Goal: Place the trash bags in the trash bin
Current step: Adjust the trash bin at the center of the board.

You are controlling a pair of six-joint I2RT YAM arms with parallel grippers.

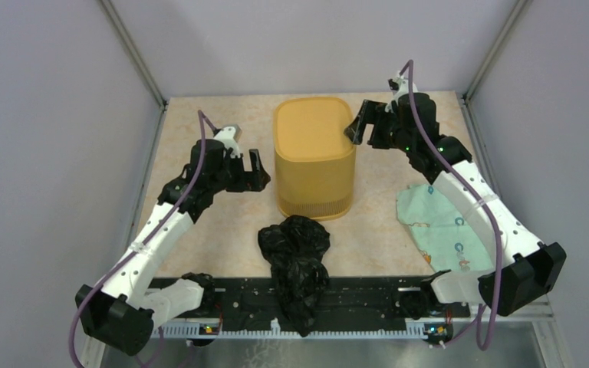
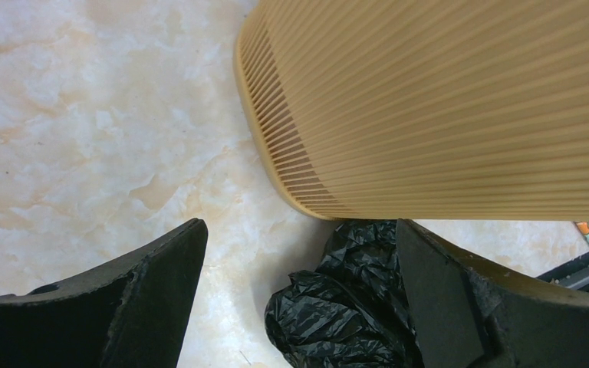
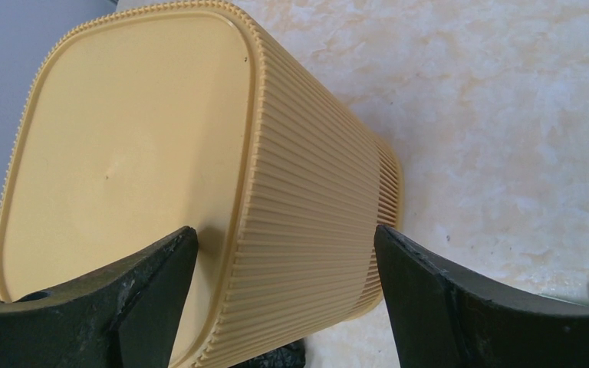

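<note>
The mustard-yellow trash bin (image 1: 314,153) stands upside down in the middle of the table, closed base up and slotted band at the bottom. A crumpled black trash bag (image 1: 295,257) lies just in front of it and trails over the near rail. My left gripper (image 1: 261,170) is open beside the bin's left wall. In the left wrist view the left gripper (image 2: 299,230) frames the trash bag (image 2: 345,307) below the bin (image 2: 445,100). My right gripper (image 1: 357,123) is open at the bin's back right top corner. In the right wrist view the right gripper (image 3: 285,230) straddles the bin's (image 3: 161,153) top edge.
A pale green patterned cloth (image 1: 437,230) lies on the right of the table, partly under my right arm. The black mounting rail (image 1: 368,303) runs along the near edge. Grey walls close in the table on three sides.
</note>
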